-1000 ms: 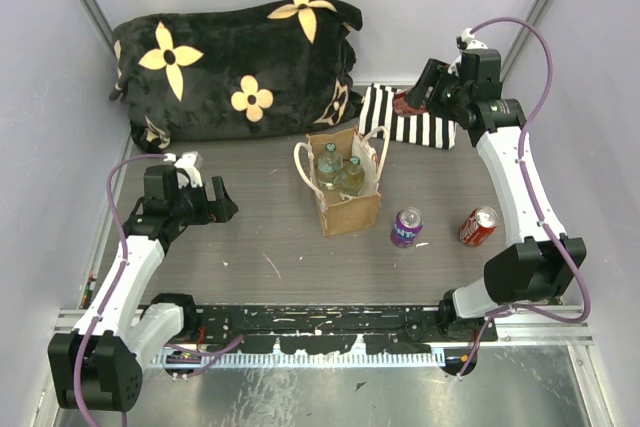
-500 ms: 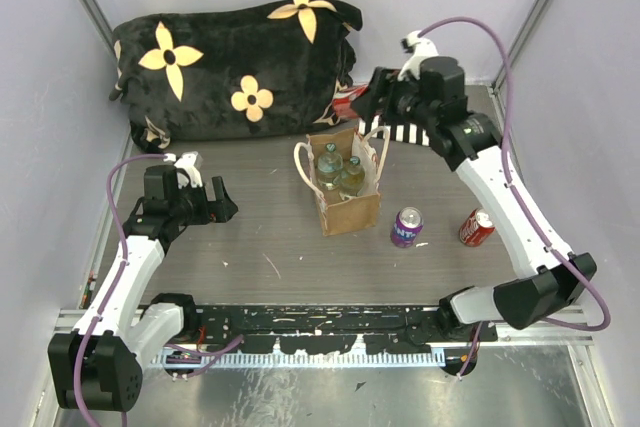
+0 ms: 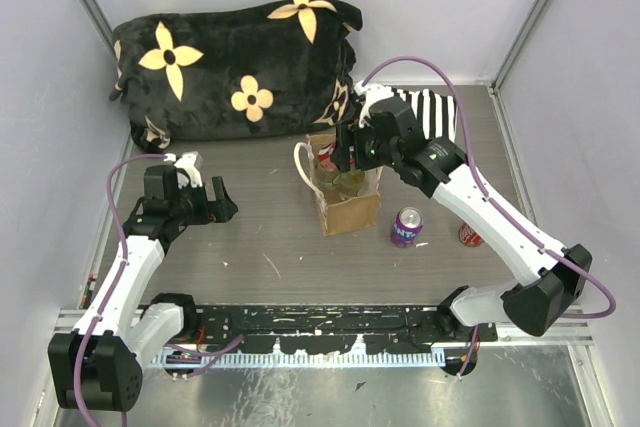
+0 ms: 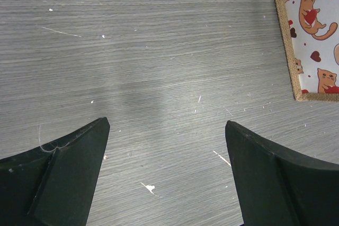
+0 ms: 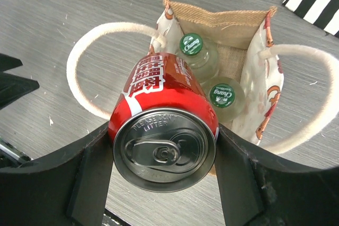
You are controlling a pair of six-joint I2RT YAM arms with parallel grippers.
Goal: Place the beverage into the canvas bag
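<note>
Where the red can (image 5: 159, 86) is hanging: right over the open top of the canvas bag (image 5: 228, 25), lying tipped, with its pull-tab end facing the wrist camera.
Right end effector (image 5: 164, 154): about three-quarters open, its two fingers squeezing the can's round sides.
How the can is feeling: I am guessing hard, smooth, a bit slippery, and heavy if full; gripping the middle of its sides is looking safest.
Room in the bag: two green-capped bottles (image 5: 190, 44) are taking up much of it.
Bag walls: looking soft, so likely bending if bumped.
Left end effector (image 4: 167, 175): wide open, holding nothing, hovering over the bench (image 4: 159, 51).
</note>
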